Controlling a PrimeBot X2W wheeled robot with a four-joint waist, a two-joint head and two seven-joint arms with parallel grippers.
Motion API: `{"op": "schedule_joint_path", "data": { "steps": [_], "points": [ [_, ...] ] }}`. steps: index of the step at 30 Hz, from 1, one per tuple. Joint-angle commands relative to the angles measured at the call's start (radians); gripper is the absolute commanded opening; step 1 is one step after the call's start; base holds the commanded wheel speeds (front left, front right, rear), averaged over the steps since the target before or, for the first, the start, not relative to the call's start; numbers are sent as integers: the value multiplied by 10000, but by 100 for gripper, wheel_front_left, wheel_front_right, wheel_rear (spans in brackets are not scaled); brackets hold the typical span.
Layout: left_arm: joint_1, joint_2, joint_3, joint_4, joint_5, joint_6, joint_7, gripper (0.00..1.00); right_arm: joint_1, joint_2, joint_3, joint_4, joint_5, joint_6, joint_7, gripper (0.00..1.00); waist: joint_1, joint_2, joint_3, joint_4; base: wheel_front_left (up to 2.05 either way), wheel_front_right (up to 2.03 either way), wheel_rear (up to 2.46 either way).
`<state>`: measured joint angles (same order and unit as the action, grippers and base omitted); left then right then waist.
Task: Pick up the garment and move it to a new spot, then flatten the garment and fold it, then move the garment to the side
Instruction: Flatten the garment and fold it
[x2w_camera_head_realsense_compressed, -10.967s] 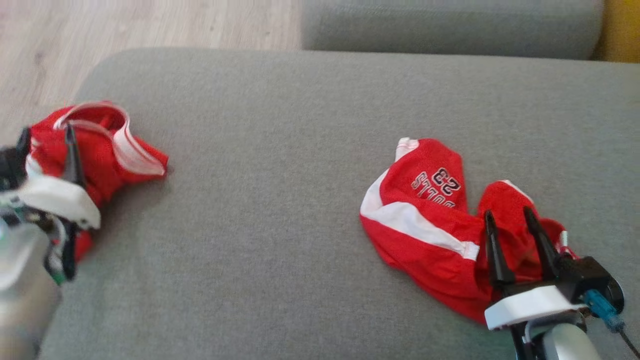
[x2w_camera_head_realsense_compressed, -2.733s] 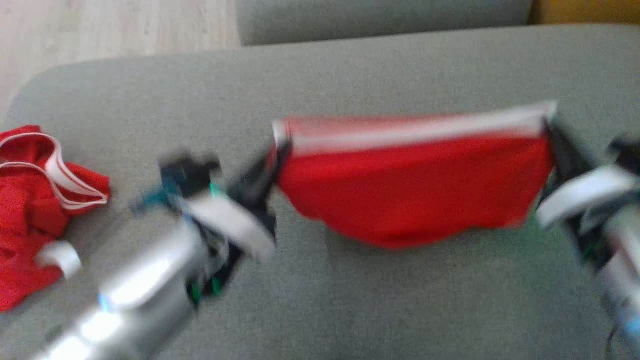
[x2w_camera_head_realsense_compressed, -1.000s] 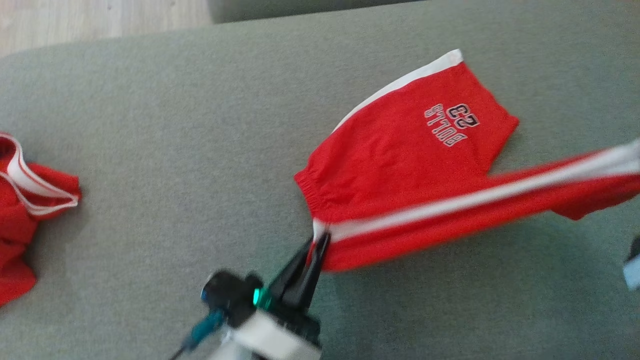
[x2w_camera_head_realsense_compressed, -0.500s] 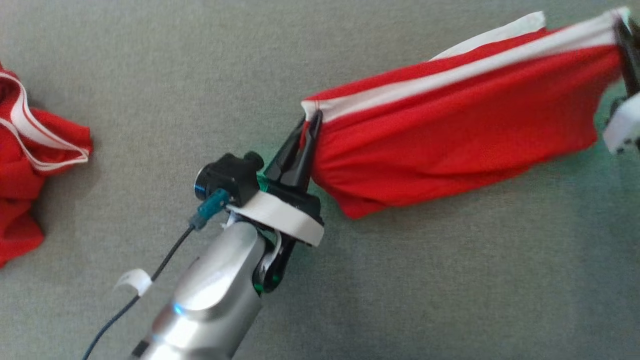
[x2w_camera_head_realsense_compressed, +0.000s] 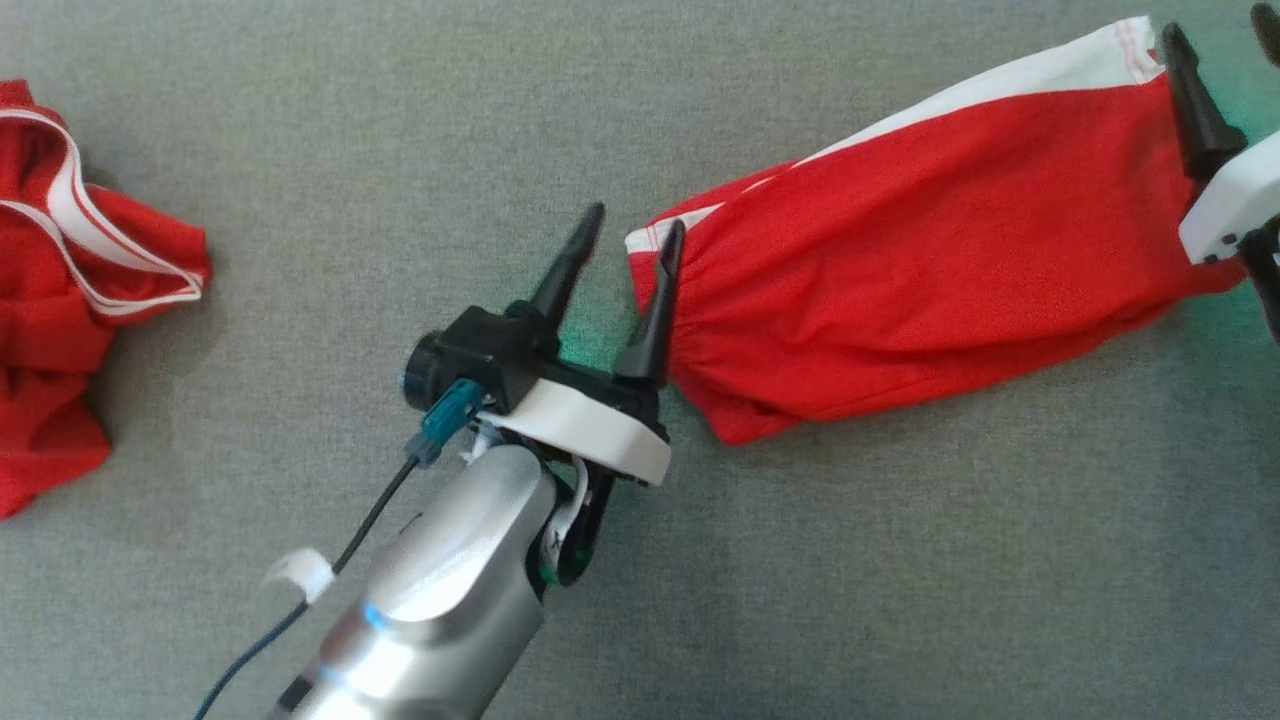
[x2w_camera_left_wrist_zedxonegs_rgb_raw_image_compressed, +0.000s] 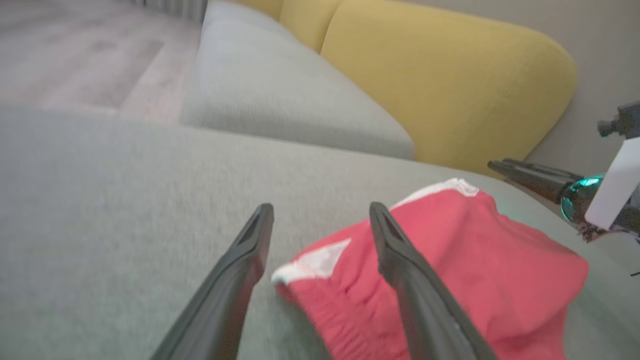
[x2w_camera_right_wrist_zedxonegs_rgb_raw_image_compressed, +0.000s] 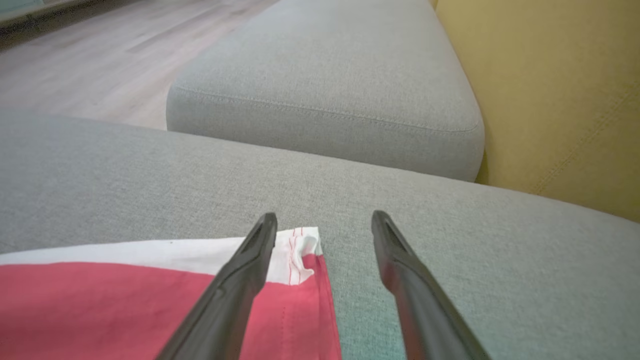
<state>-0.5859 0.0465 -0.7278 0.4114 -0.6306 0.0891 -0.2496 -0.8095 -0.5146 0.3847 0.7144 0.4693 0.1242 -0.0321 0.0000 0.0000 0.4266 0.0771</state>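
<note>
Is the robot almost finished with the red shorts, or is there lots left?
About halfway, it seems. Looks done: the red shorts with a white stripe lie stretched long on the grey sofa cushion. In hand: nothing is gripped; the left end effector and right end effector stand open at the shorts' two ends. Left: smoothing, folding, then moving them aside.

right gripper (x2w_camera_right_wrist_zedxonegs_rgb_raw_image_compressed: 325, 217) jaws spread wide, nothing between them. red garment (x2w_camera_right_wrist_zedxonegs_rgb_raw_image_compressed: 125, 305) with white band lies flat on grey seat cushion (x2w_camera_right_wrist_zedxonegs_rgb_raw_image_compressed: 450, 240), its corner partly behind the view-left finger. second grey cushion (x2w_camera_right_wrist_zedxonegs_rgb_raw_image_compressed: 325, 75) beyond, yellow backrest (x2w_camera_right_wrist_zedxonegs_rgb_raw_image_compressed: 550, 100) view-right, wood floor (x2w_camera_right_wrist_zedxonegs_rgb_raw_image_compressed: 100, 65) top left.
</note>
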Motion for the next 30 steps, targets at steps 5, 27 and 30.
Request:
{"op": "schedule_joint_path", "data": {
  "steps": [5, 27, 30],
  "points": [
    [1009, 62, 1260, -1648, 1935, 1073, -119, 100, 458, -55, 114, 270, 982, 65, -34, 100, 0, 0, -342, -67, 0, 0, 0],
    [4311, 67, 2874, -4977, 4937, 1805, -121, 100, 1378, -415, 677, 1317, 3849, 65, 1083, 0, 0, 0, -1229, 417, 0, 0, 0],
    [4370, 63, 3018, -5044, 5002, 1697, -121, 100, 1341, -650, 640, 1451, 3958, 65, 860, 0, 0, 0, -1264, 93, 0, 0, 0]
  ]
}}
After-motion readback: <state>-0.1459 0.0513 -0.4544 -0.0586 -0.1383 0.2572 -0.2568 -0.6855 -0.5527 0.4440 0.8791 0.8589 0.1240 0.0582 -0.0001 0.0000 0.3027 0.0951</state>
